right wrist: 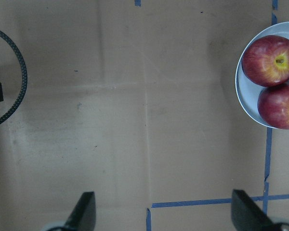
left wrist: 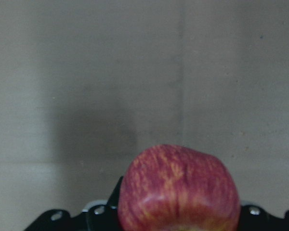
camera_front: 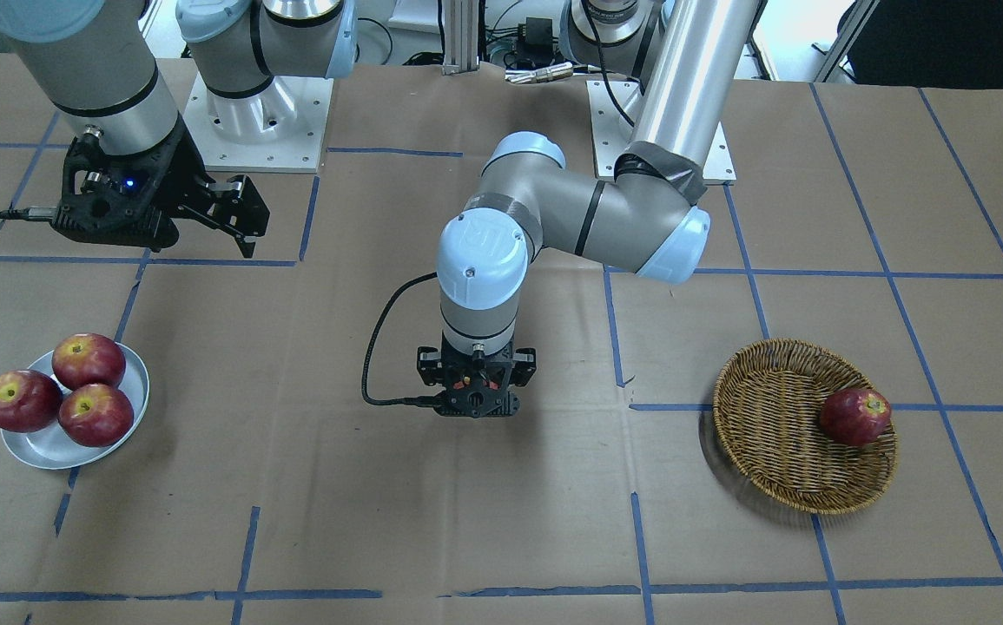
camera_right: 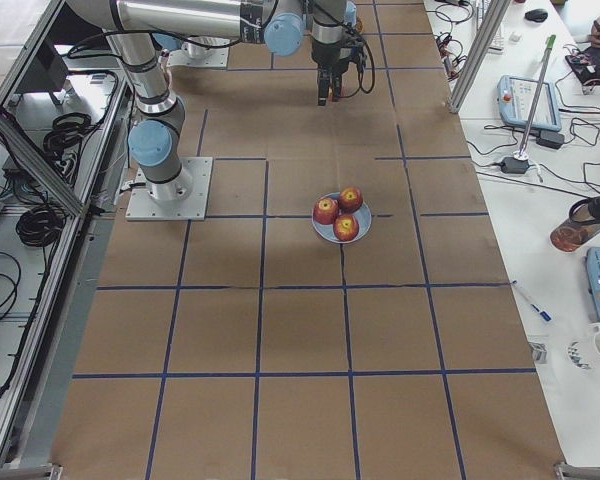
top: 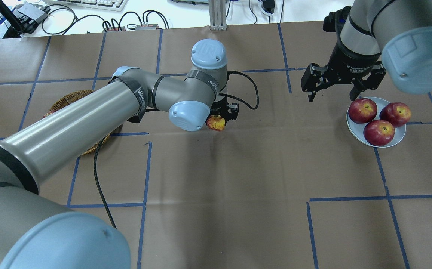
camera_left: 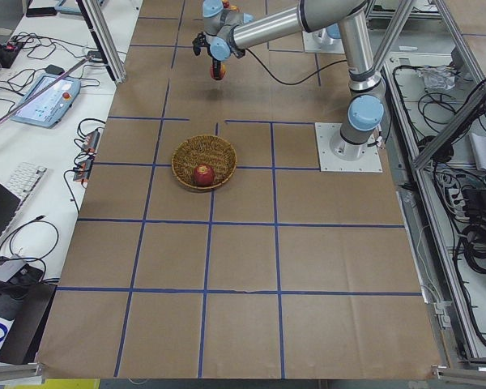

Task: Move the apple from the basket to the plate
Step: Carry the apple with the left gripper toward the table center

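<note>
My left gripper (top: 219,118) is shut on the pinkish-red, yellow-streaked apple (top: 216,123) and holds it above mid-table, between basket and plate. The apple fills the lower left wrist view (left wrist: 178,187). The wicker basket (camera_front: 762,417) lies toward my left side and holds one darker red apple (camera_front: 854,417). My left arm largely hides the basket in the overhead view (top: 68,100). The white plate (camera_front: 41,447) lies on my right side with three dark red apples (top: 378,132). My right gripper (top: 331,96) is open and empty, hovering just beside the plate (right wrist: 241,91).
The table is covered in brown paper with blue tape lines (camera_front: 631,555). A black cable (camera_front: 371,365) loops from my left wrist. The arm bases (camera_front: 249,130) are bolted at the robot's edge of the table.
</note>
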Available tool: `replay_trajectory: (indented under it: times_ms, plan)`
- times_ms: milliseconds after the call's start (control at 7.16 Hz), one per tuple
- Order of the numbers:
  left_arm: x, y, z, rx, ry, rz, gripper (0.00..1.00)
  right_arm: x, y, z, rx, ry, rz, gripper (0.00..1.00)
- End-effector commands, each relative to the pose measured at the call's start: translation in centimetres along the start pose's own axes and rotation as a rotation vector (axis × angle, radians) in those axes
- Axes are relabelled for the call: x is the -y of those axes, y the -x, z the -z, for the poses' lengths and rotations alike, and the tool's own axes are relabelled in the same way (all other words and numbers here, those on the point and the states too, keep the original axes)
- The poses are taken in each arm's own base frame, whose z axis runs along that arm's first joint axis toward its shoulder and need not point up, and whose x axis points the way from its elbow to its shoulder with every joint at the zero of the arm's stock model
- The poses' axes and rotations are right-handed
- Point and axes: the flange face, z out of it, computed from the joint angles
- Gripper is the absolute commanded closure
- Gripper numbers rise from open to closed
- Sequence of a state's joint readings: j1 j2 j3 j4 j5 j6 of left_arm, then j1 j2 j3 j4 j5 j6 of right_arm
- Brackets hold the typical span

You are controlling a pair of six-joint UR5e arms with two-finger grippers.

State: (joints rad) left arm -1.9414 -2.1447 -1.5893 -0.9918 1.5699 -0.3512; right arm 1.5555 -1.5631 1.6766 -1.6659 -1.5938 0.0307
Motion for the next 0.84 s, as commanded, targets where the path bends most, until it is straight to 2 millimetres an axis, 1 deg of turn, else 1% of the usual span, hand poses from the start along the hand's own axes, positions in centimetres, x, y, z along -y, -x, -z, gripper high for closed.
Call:
replay_trajectory:
  times_ms: [0, 279, 419, 559, 699]
  plan:
    - [0.30, -0.22, -1.72, 0.005, 0.002, 0.001, 0.40, 0.00, 0.00, 0.00, 0.000, 0.000, 0.000, 0.00]
    - [0.34, -0.52, -2.57, 0.007, -0.001, -0.005, 0.35, 0.00, 0.00, 0.00, 0.000, 0.000, 0.000, 0.00]
    - [0.30, -0.58, -2.47, 0.010, -0.003, -0.007, 0.29, 0.00, 0.00, 0.00, 0.000, 0.000, 0.000, 0.00]
    - [0.13, -0.84, -2.47, 0.010, -0.003, -0.011, 0.10, 0.00, 0.00, 0.00, 0.000, 0.000, 0.000, 0.00]
    - [0.01, -1.03, -2.17, 0.007, -0.007, -0.013, 0.02, 0.00, 0.00, 0.00, 0.000, 0.000, 0.000, 0.00]
